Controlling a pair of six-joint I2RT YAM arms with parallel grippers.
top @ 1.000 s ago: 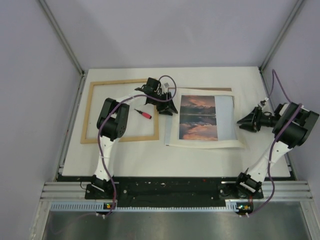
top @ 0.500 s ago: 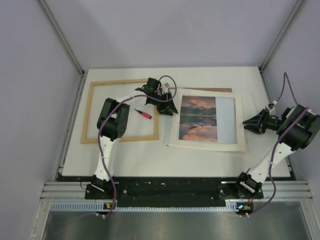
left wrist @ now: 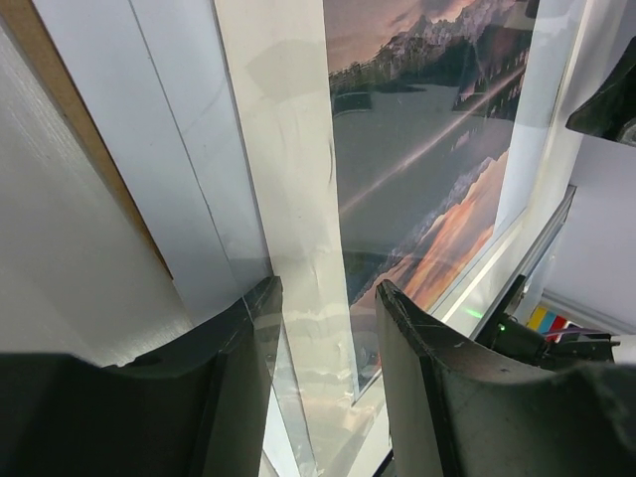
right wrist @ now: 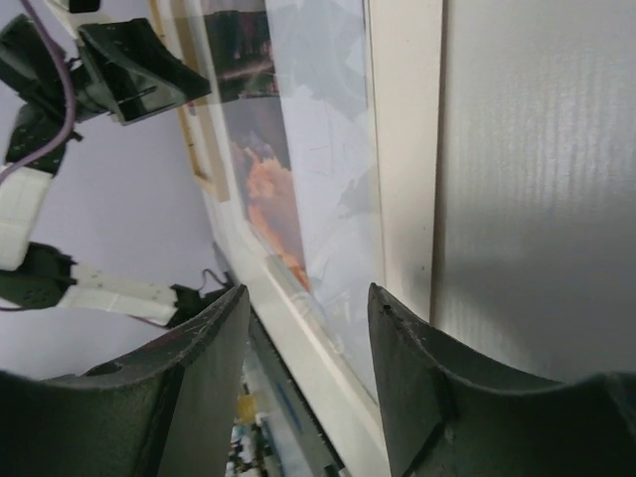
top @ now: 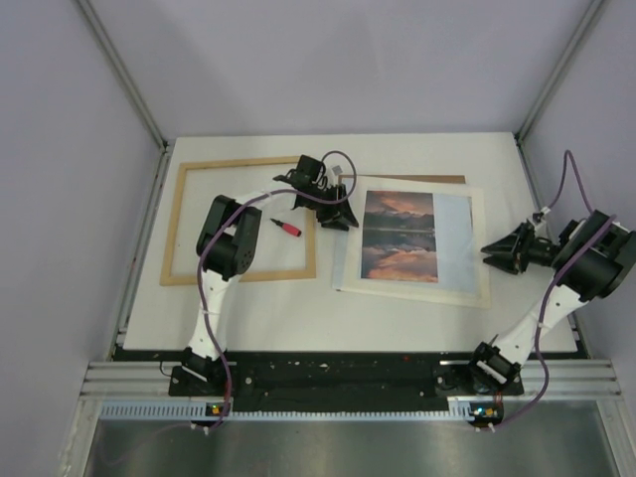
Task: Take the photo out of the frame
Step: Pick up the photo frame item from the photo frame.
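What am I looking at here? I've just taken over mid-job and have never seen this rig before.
The machine is two robot arms, left and right, bolted at the near edge of the table. The wide picture looks down from above and behind them. The other two come from a camera on each wrist, looking along the fingers. On the table lie an empty wooden frame, a small red-handled tool inside it, and to the right the sunset photo in its cream mat over a brown backing board. The left gripper sits at the photo's left edge, the right gripper just off the mat's right edge. Both have jaws apart; neither visibly grips anything.
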